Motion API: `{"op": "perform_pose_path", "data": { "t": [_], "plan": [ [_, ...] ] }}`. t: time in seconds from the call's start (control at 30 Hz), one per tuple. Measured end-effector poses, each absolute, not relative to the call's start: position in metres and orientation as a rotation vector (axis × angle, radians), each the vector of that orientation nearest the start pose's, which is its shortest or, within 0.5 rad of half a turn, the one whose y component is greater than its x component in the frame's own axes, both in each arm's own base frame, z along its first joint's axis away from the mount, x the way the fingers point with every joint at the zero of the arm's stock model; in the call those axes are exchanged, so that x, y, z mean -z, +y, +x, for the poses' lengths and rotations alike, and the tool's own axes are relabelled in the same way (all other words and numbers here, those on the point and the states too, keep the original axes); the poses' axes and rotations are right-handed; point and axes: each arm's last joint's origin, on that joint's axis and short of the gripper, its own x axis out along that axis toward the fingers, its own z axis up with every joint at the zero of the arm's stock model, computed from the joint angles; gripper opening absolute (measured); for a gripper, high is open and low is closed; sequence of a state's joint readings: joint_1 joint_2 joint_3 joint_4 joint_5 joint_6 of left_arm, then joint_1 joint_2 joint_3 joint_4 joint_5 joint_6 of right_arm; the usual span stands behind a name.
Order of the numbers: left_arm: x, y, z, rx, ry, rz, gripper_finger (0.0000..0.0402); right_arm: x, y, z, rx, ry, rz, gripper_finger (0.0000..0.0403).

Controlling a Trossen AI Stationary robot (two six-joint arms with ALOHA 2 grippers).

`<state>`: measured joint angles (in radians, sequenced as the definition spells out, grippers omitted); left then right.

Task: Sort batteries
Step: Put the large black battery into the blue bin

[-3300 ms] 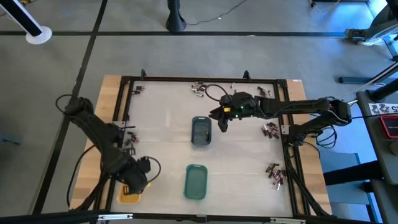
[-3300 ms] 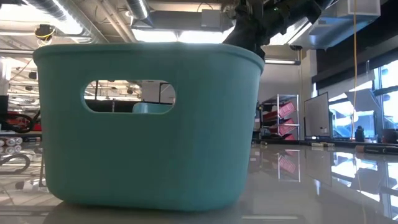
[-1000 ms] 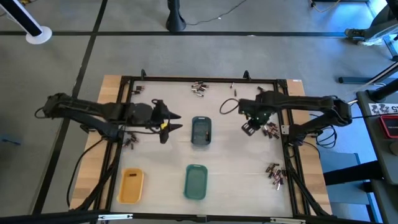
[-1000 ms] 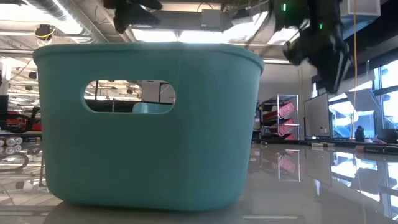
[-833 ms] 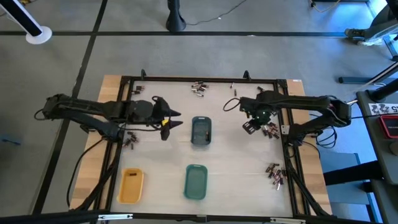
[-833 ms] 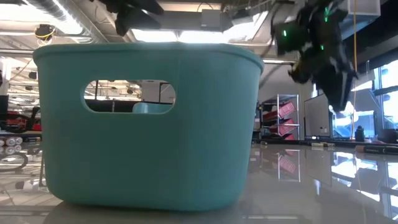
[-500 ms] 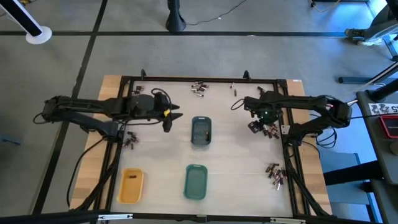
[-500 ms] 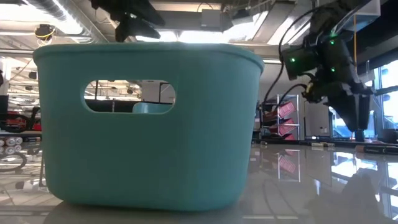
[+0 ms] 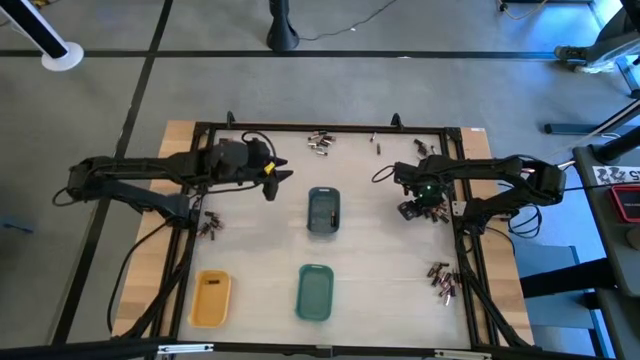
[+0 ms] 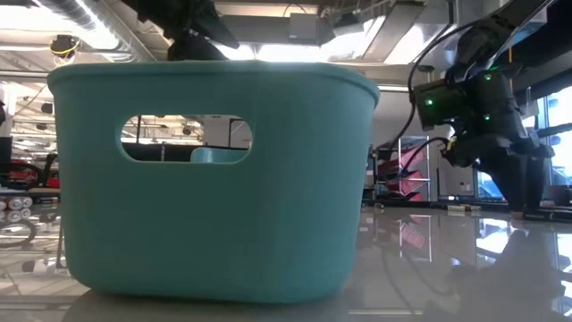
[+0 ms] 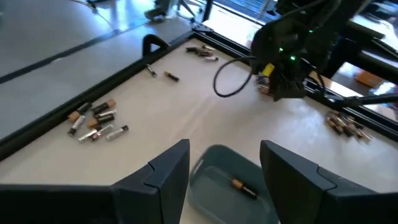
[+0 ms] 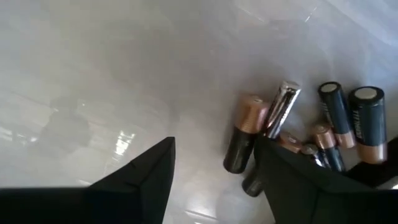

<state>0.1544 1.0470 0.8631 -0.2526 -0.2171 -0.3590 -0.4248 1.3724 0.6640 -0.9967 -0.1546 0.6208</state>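
My right gripper (image 12: pixel 212 149) points down, open, low over the table at a heap of batteries (image 12: pixel 311 130) by the right edge (image 9: pixel 434 210). A copper-topped dark battery (image 12: pixel 239 144) lies partly between its fingers, just beside one finger. My left gripper (image 11: pixel 225 149) hangs open and holds nothing. It is above the table, left of the grey-blue tray (image 9: pixel 323 211), which holds one battery (image 11: pixel 244 188). My right gripper comes from above, and one finger (image 12: pixel 292 180) stands in front of the near edge of the battery heap. That finger hides the spot, so I cannot tell whether it touches a battery. My left gripper touches nothing.
A green tray (image 9: pixel 315 292) stands near the front middle and fills the low view (image 10: pixel 214 179). A yellow tray (image 9: pixel 210 298) sits at the front left. More battery heaps lie at the far edge (image 9: pixel 320 142), the left edge (image 9: pixel 208 225) and the right front (image 9: pixel 442 280).
My right gripper has sunk toward the table and shifted toward the right edge, ending at the battery heap. My left gripper has swung toward the far edge, rising and opening.
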Motion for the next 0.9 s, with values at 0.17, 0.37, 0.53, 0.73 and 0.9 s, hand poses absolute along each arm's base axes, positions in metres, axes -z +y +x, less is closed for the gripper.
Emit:
{"op": "perform_pose_path", "data": {
  "t": [0.17,0.37,0.53,0.73,0.9],
  "plan": [
    [-0.305,0.044,0.222,-0.427,0.382,-0.347,0.0184,-0.153,-0.071,0.167,0.741,1.544,0.970,0.0204],
    [-0.303,0.044,0.221,-0.422,0.409,-0.329,0.0184,-0.153,-0.072,0.168,0.744,1.524,0.966,0.0183],
    [-0.302,0.043,0.222,-0.379,0.420,-0.338,0.0184,-0.148,-0.072,0.170,0.753,1.474,0.975,0.0164],
    [-0.303,0.042,0.220,-0.372,0.425,-0.364,0.0184,-0.135,-0.067,0.159,0.783,1.501,1.015,0.0142],
    [-0.311,0.041,0.212,-0.360,0.380,-0.340,0.0184,-0.133,-0.067,0.157,0.784,1.508,1.016,0.0091]
  ]
}}
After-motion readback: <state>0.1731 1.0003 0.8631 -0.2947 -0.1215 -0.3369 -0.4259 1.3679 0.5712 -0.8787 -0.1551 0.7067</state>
